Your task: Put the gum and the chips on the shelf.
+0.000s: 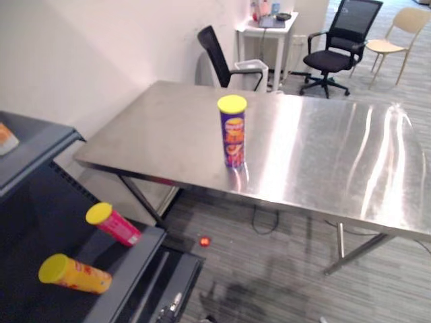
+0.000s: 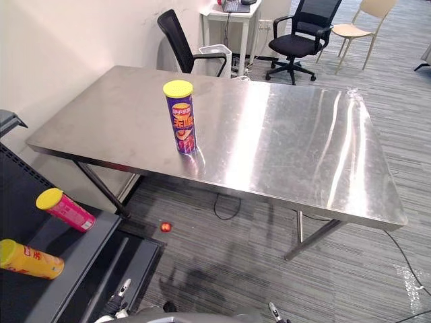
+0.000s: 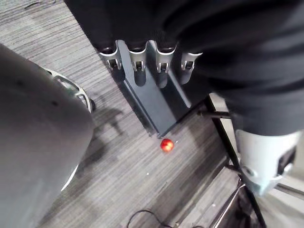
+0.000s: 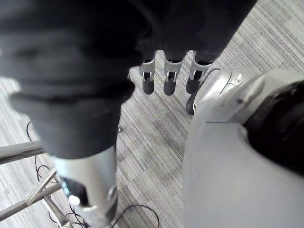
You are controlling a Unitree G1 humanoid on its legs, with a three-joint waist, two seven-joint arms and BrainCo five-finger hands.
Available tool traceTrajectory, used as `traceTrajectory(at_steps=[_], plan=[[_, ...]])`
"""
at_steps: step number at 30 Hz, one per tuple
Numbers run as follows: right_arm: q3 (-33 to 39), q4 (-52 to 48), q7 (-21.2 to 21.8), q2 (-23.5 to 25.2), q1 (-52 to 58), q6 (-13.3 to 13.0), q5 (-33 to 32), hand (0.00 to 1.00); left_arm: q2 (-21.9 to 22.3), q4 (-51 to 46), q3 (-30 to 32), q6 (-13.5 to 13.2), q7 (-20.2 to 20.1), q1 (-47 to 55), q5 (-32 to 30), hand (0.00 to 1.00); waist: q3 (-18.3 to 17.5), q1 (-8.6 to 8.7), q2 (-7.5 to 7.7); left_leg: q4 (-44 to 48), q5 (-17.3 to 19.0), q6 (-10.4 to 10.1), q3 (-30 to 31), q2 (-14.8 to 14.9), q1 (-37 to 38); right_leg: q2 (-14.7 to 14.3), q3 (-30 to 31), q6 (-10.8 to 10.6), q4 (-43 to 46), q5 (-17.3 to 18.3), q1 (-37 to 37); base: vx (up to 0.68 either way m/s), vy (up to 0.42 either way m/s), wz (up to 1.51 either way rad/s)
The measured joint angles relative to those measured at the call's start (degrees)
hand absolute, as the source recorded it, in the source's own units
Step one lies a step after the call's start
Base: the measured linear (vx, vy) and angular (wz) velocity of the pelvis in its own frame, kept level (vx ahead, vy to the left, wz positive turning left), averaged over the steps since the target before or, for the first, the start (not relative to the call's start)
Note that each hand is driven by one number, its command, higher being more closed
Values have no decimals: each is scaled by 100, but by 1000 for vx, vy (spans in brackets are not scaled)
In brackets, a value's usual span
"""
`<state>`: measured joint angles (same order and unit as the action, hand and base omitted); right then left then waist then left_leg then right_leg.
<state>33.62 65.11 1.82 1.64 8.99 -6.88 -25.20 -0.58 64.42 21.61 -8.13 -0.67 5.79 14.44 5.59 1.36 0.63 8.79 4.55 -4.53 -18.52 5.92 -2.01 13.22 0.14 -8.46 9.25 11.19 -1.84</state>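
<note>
- Wrist views: left hand (image 3: 137,64) and right hand (image 4: 168,78) released, empty, left over the lower shelf, right over carpet (image 3: 123,161)
- Eye views: purple chips can (image 1: 232,131) upright on steel table (image 1: 323,155), well apart from both hands

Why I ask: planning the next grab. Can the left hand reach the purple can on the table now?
Probably not yet: the left hand hangs low over the lower shelf, and the can stands across open floor on the table. Nothing blocks it, though.
</note>
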Motion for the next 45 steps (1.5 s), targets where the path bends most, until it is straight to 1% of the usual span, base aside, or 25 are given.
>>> traceTrajectory(at_steps=[1, 4, 6, 8, 9, 10, 11, 12, 13, 15, 17, 19, 20, 21, 24, 26, 27, 30, 32, 33, 35, 36, 37, 41, 45], plan=[[38, 6, -1, -17, -3, 7, 0, 0, -11, 49, -14, -1, 13, 0, -7, 0, -8, -2, 19, -68, -21, -8, -4, -15, 19, 2, 19, -44, -55, -26, 3, -1, 8, -13], [342, 121, -29, -181, -99, 39, -64, 0, -55, 176, -166, 0, 44, -2, -21, 0, -82, 4, -58, -272, -59, -17, 48, -121, 156, 24, 120, -113, -188, -87, -25, 22, 20, -19], [664, 124, -79, -245, -192, 35, -263, 0, -93, 178, -178, 0, 35, -2, -82, 0, -106, -4, -9, -335, -40, -42, 82, -149, 205, 25, 173, -104, -355, -171, -68, 29, 48, -23], [1285, 120, -195, -395, -359, 27, -468, 0, -216, 189, -202, 4, 36, -2, -182, 0, -173, 2, 138, -457, -18, -45, 275, -246, 233, 47, 185, -76, -612, -310, -139, 52, 55, -11], [1449, 120, -226, -447, -413, 19, -515, 0, -244, 193, -207, 3, 36, -2, -188, 0, -191, 1, 183, -480, -17, -45, 291, -263, 242, 56, 172, -53, -658, -333, -162, 71, 56, -1], [1810, 114, -284, -558, -510, -19, -705, 0, -294, 194, -205, 1, 37, -1, -187, 0, -231, -5, 203, -490, -2, -33, 306, -278, 262, 65, 143, -18, -710, -370, -199, 82, 57, -3], [2062, 94, -351, -675, -642, -100, -924, 0, -359, 202, -205, 2, 38, 1, -187, 0, -221, -1, 268, -528, 4, -25, 304, -286, 320, 66, 109, 22, -724, -396, -243, 61, 37, -8], [2185, 61, -405, -778, -734, -134, -1093, 0, -413, 223, -205, 2, 39, 8, -187, 0, -230, -3, 311, -573, 4, -25, 291, -290, 361, 66, 84, 26, -719, -399, -244, 62, 23, -16], [2224, -108, -454, -934, -871, -176, -1371, 0, -467, 266, -208, 2, 42, 25, -188, 0, -240, -2, 338, -634, 5, -27, 248, -290, 424, 65, 45, 56, -721, -420, -243, 48, 14, -19], [2212, -410, -511, -1044, -990, -232, -1529, 0, -473, 286, -204, 3, 46, 43, -187, 0, -236, -1, 325, -678, 9, -31, 170, -292, 481, 63, 43, 69, -721, -430, -236, 43, 16, -23], [2140, -1326, -670, -1098, -1113, -360, -1590, 0, -486, 291, -217, 3, 46, 111, -218, 0, -254, 9, 261, -680, 60, -32, 129, -292, 515, 66, 50, 66, -725, -432, -220, 53, 16, -26], [1902, -2361, -873, -1143, -1116, -508, -1574, 0, -470, 296, -267, 4, 46, 188, -225, 0, -265, 8, 223, -681, 102, -55, 133, -280, 505, 56, 79, 61, -721, -435, -143, 57, 5, -23], [1769, -3082, -968, -1167, -1129, -658, -1497, 0, -455, 291, -352, 4, 43, 271, -230, 0, -282, 3, 140, -680, 135, -59, 158, -275, 505, 43, 131, 47, -733, -443, -104, 62, -1, -27], [1694, -3646, -1043, -1220, -1166, -809, -1384, 0, -434, 290, -418, 5, 39, 355, -231, 0, -299, 0, 105, -680, 157, -55, 171, -266, 492, 30, 172, 36, -732, -450, -59, 66, -3, -27], [1397, -4685, -1188, -1228, -1340, -1100, -1305, 0, -443, 291, -578, 3, 33, 460, -237, 0, -312, -1, 55, -682, 181, -49, 212, -212, 456, -19, 203, -56, -730, -506, 60, 56, -25, -23], [847, -5752, -1279, -1170, -1345, -1265, -1276, 0, -444, 276, -671, 6, 36, 466, -422, 0, -341, 11, -6, -767, 177, -47, 186, -162, 427, -98, 275, -71, -726, -626, 179, 27, -26, -26], [586, -6215, -1248, -1155, -1344, -1320, -1070, 0, -429, 266, -733, 7, 37, 470, -459, 0, -357, 0, -49, -771, 176, -46, 194, -112, 432, -154, 281, -32, -732, -727, 213, 27, -22, -30], [159, -6781, -1019, -1150, -1459, -1449, -838, 0, -425, 157, -833, 9, 26, 519, -502, 0, -378, -18, -79, -785, 176, -45, 242, -59, 476, -205, 235, -66, -777, -936, 177, 5, -8, -11], [-131, -6920, -977, -1154, -1463, -1461, -835, 0, -435, 123, -837, 2, 24, 542, -584, 0, -377, -14, -56, -846, 170, -37, 304, -71, 510, -199, 168, -55, -844, -1006, 130, -27, 7, 6], [-434, -6942, -845, -1170, -1445, -1459, -832, 0, -465, 120, -848, 5, 21, 546, -616, 0, -387, -18, -16, -860, 161, -26, 312, -100, 516, -179, 141, -75, -856, -1025, 118, -53, 3, 3], [-947, -6941, -623, -1206, -1425, -1330, -534, 0, -515, 118, -926, 4, 12, 550, -655, 0, -401, -36, 31, -860, 154, -14, 330, -135, 517, -140, 47, -98, -914, -1038, 67, -51, -10, 5], [-1197, -6939, -464, -1230, -1428, -1212, -170, 0, -538, 109, -1008, 0, -14, 550, -688, 0, -403, -79, 35, -860, 148, -8, 341, -144, 516, -132, -12, -103, -925, -1042, 57, -44, -26, 3], [-1497, -6887, -359, -1318, -1430, -1172, 113, 0, -534, 105, -1024, 1, -40, 550, -707, 0, -404, -161, 32, -860, 143, -6, 345, -148, 515, -130, -31, -104, -928, -1042, 58, -65, -40, 2], [-2464, -6513, -106, -1573, -1643, -987, 273, 0, -558, 104, -1108, -1, -80, 532, -801, 0, -405, -232, 27, -988, -14, -10, 481, -155, 491, -137, -228, -105, -946, -1040, 43, -57, -54, 16], [-2855, -6117, 30, -1640, -2073, -753, 515, 0, -589, 75, -1229, 1, -94, 534, -854, 0, -401, -347, 28, -1225, -266, -9, 697, -170, 473, -144, -465, -105, -968, -1039, 15, -81, -63, 25]])
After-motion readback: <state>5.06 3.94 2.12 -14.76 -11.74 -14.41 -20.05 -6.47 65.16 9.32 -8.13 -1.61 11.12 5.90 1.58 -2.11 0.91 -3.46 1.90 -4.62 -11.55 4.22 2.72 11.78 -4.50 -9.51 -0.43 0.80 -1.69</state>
